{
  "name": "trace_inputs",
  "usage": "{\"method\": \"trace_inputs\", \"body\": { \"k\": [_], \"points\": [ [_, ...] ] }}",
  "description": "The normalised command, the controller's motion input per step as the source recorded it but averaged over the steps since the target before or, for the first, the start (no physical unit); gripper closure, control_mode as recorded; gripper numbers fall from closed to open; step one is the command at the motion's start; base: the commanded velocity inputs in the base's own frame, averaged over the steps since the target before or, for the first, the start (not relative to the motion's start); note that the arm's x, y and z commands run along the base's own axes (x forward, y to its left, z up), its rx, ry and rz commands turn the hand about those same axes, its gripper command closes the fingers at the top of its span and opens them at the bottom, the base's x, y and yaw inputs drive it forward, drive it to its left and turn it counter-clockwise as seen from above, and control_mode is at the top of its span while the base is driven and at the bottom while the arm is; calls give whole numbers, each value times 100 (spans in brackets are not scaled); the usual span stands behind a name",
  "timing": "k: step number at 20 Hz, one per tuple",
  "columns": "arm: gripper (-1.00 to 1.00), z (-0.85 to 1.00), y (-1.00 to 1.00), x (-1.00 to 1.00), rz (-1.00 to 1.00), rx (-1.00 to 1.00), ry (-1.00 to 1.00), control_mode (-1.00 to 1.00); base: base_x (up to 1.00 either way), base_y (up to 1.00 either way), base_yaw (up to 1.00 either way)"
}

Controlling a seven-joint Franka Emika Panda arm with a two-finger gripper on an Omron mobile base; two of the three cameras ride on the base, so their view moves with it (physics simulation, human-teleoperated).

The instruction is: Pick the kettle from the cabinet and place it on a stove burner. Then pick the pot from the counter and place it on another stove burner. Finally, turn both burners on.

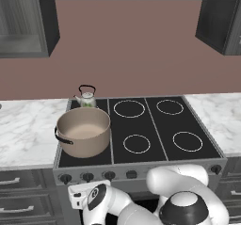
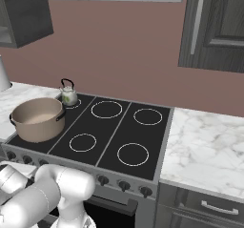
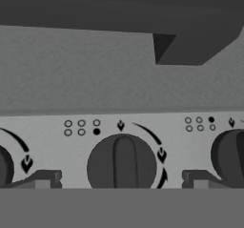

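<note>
On your far left the counter [image 1: 26,125] runs up to the cooktop [image 1: 162,125]. The pot [image 1: 84,131] already sits on the front-left burner and the kettle [image 1: 86,97] on the rear-left one just behind it, near each other though I cannot tell whether they touch. So what looks left to you is the knobs. In the hand view a knob [image 3: 121,164] stands dead centre between the gripper [image 3: 121,184] tips, its raised ridge upright, with neighbouring knobs cut off at either edge. The fingers [image 3: 45,179] are spread wide, released, holding nothing, with one tip on each side of the knob and apart from it.

Expect the knob to be stiff, rigid and fairly smooth: it will not give, and pads can slide round a round skirt. Take it across the raised ridge, not the rim, so the turn has something to bite on. Square the hand to the ridge before you close. Further right, the other burners [image 1: 187,140] sit bare and the right-hand counter lies beyond them
</note>
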Motion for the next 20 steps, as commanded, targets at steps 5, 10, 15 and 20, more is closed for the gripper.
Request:
{"method": "trace_inputs", "body": {
  "k": [5, 10, 15, 20],
  "points": [
    [-100, 0, 1, 1, 0, 0, -1, -100, 0, 0, 0],
    [-100, 1, 0, 0, 0, 0, -1, -100, 0, 0, 0],
    [-100, 7, 0, 1, 0, 0, -4, -100, 0, 0, 0],
    [-100, 2, 0, 6, 0, 0, 0, -100, 0, 0, 0]
  ]
}}
